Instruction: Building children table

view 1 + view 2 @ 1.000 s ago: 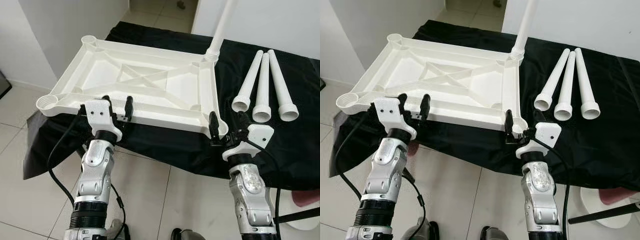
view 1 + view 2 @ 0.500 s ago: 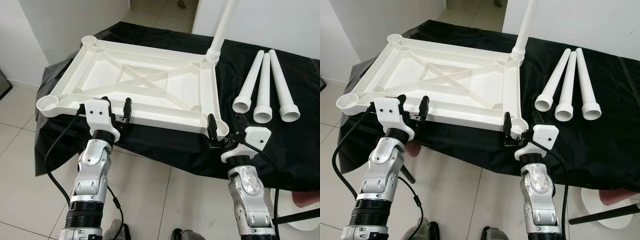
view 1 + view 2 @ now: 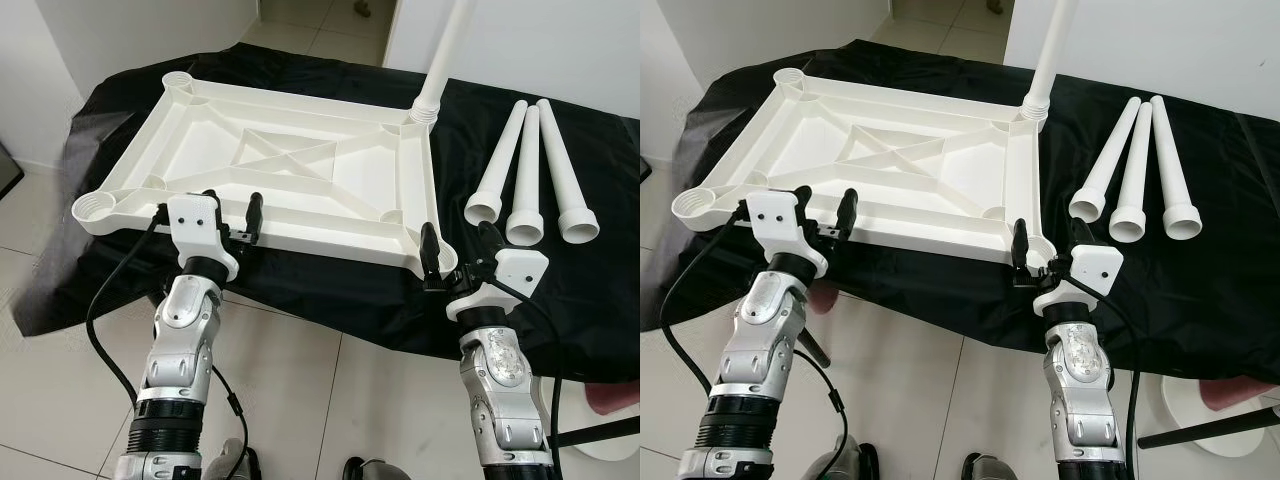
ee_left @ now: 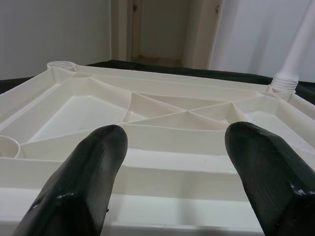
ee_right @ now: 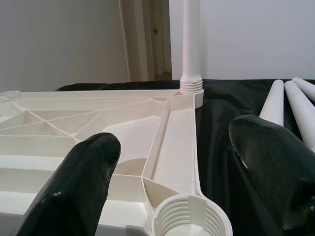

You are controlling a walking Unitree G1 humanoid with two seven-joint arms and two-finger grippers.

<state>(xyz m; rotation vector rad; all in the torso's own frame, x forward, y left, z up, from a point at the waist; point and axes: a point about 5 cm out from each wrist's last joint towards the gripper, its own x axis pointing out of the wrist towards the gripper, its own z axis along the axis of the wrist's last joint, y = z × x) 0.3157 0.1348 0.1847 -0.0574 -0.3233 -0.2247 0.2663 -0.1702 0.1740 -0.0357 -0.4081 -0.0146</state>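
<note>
A white plastic tabletop (image 3: 300, 225) lies upside down on a black-draped table (image 3: 560, 290). One white leg (image 3: 448, 50) stands upright, screwed into its far right corner. Three loose white legs (image 3: 527, 170) lie side by side on the cloth to the right. My left gripper (image 3: 232, 205) is open at the tabletop's near rim, fingers (image 4: 83, 177) side by side over it without gripping. My right gripper (image 3: 457, 243) is open at the near right corner, its fingers straddling the threaded socket (image 5: 192, 219).
The tabletop's near left socket (image 3: 95, 207) sits close to the table's left end. Tiled floor (image 3: 60, 380) lies below the table's front edge. A doorway (image 3: 330, 20) opens behind the table. A white and pink object (image 3: 610, 410) rests on the floor at lower right.
The black cloth at the table's left end has spread outward under the tabletop's left side. The right gripper dipped slightly and came back; both grippers stay open at the near rim.
</note>
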